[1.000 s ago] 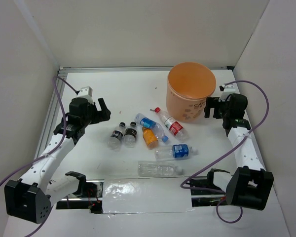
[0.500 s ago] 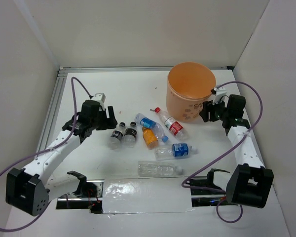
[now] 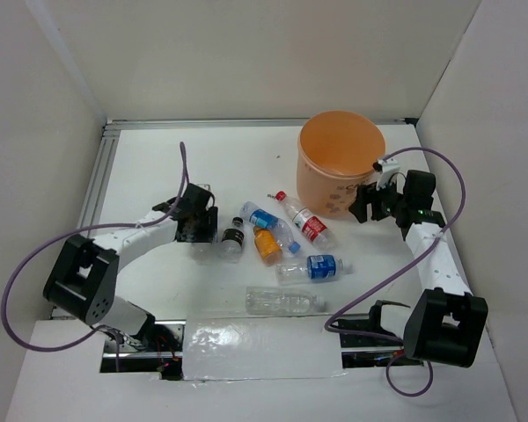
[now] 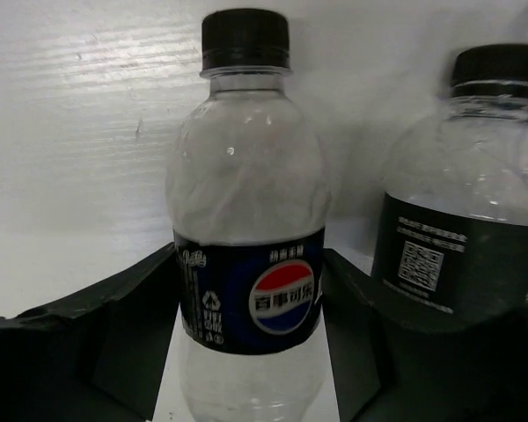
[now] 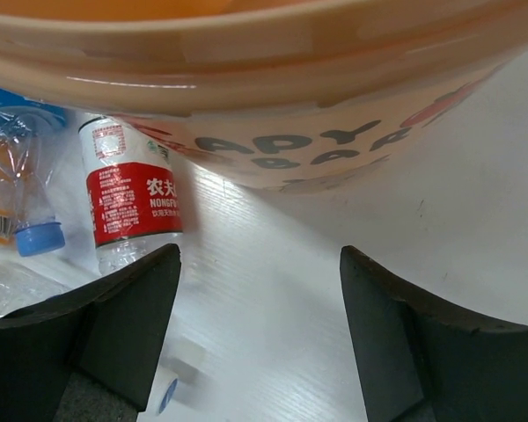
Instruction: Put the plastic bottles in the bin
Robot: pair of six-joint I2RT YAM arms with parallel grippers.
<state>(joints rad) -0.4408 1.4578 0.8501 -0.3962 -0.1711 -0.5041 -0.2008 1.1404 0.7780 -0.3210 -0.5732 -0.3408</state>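
Reaching further right than half a second ago, the left gripper [image 4: 251, 299] is now sitting low over the table [image 3: 150, 167], its jaws spread around the Pepsi bottle [image 4: 246, 220]; whether the fingers are touching it I cannot tell. A second black-label bottle [image 3: 232, 239] is lying just beside it. The right gripper [image 5: 260, 325] is hanging with jaws apart near the foot of the bin [image 3: 341, 167], holding nothing. The bin is standing upright at the far right. The red-label bottle [image 3: 306, 221], upper blue-label bottle [image 3: 266, 220], orange bottle [image 3: 267, 246], lower blue-label bottle [image 3: 317, 268] and unlabelled bottle [image 3: 284, 301] are lying on the table between the arms, outside the bin
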